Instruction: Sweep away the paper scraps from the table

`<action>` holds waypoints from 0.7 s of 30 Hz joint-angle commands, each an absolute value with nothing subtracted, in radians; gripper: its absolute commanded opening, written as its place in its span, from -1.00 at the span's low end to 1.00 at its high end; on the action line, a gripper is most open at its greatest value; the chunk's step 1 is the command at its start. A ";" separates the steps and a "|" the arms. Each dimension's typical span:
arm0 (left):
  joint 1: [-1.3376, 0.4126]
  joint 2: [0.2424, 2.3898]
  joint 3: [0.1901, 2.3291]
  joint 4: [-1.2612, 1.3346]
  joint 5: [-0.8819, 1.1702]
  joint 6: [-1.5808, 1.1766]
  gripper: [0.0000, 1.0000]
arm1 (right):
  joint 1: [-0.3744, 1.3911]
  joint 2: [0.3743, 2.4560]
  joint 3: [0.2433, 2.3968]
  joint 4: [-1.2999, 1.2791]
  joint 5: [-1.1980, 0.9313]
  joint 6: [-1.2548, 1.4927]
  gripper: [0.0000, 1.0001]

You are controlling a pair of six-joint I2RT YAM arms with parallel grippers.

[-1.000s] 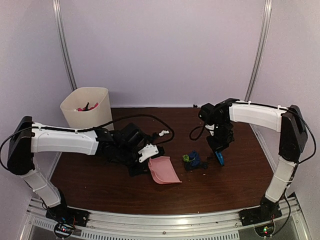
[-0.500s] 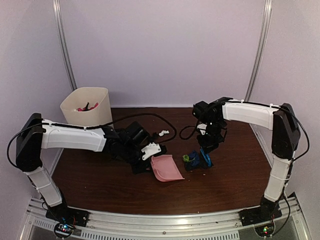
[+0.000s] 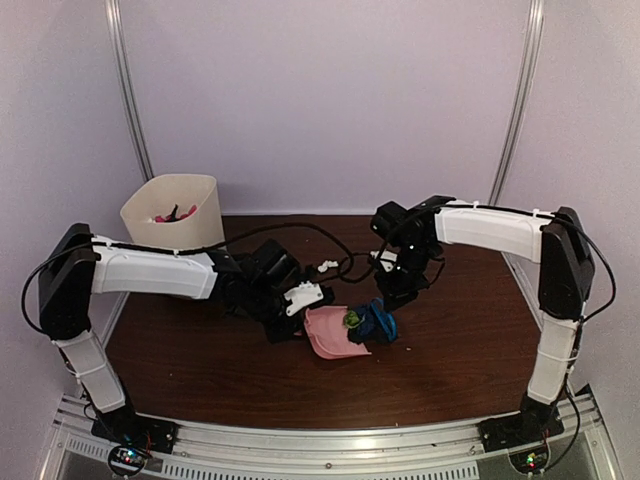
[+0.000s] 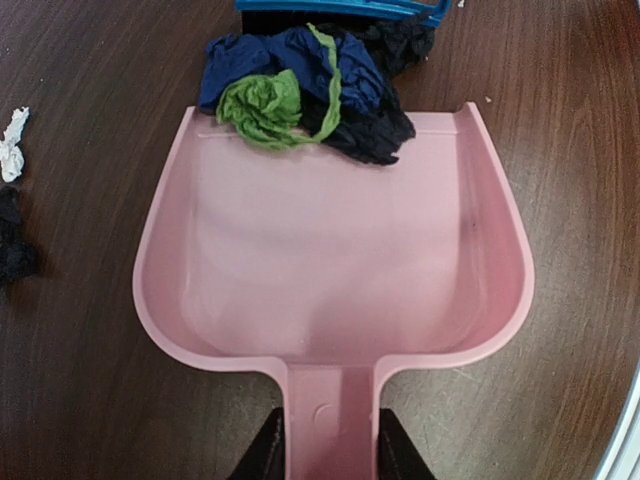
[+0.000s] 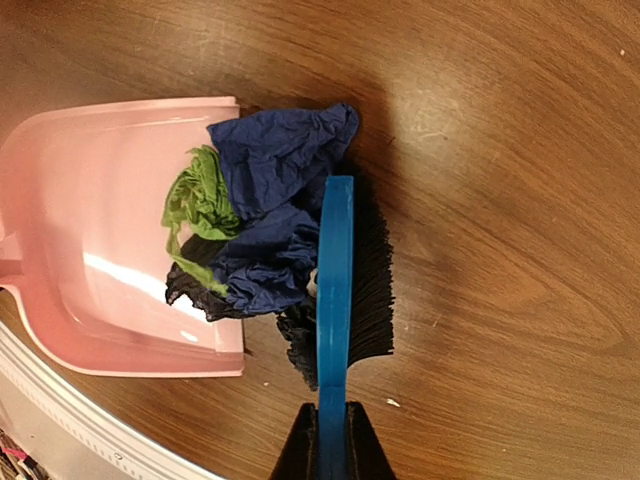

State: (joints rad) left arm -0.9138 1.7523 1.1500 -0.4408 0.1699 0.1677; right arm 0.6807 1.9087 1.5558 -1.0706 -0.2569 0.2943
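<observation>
In the view from above, the left tool [image 3: 287, 322] is clenched on the handle of the pink dustpan [image 3: 328, 338], which lies flat near the middle of the counter [image 3: 450, 350]. The right tool [image 3: 398, 288] is closed on the blue brush [image 3: 386, 322], which stands just beside the open lip of the pan. A clump of paper scraps [image 3: 358, 320] sits between them, at the lip. A cream bin [image 3: 175, 212] stands at the far left corner, with some pink and black bits inside. One white scrap [image 3: 328, 266] lies apart, further back on the counter.

In the left wrist view, the two fingers press the pan handle from both sides. The clump, made of green, dark blue and black pieces, lies across the lip. Part of it is inside the pan and part is on the wood, and the brush touches it from behind. The rest of the pan is bare. To the left of the pan lie the white scrap and a black scrap [image 4: 15, 250], both outside it.

In the right wrist view, the fingers grip the brush handle, and the bristles lean against the dark blue paper at the pan edge.

I judge the sweeping to be well advanced but not finished. The clump needs one more push to go fully into the pan. The two stray pieces are not yet gathered, and the pan probably has to be emptied into the bin.
</observation>
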 commanded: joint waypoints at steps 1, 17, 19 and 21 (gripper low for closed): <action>-0.899 1.776 1.143 -0.404 0.183 0.202 -1.00 | 0.710 1.962 1.562 -1.041 -0.335 0.290 -1.00; -0.896 1.743 1.051 -0.317 0.211 0.186 -1.00 | 0.743 1.959 1.583 -0.982 -0.427 0.346 -1.00; -0.896 1.720 1.018 -0.285 0.222 0.170 -1.00 | 0.745 1.952 1.583 -0.976 -0.444 0.352 -1.00; -0.896 1.696 0.980 -0.243 0.232 0.152 -1.00 | 0.744 1.945 1.585 -0.974 -0.456 0.356 -1.00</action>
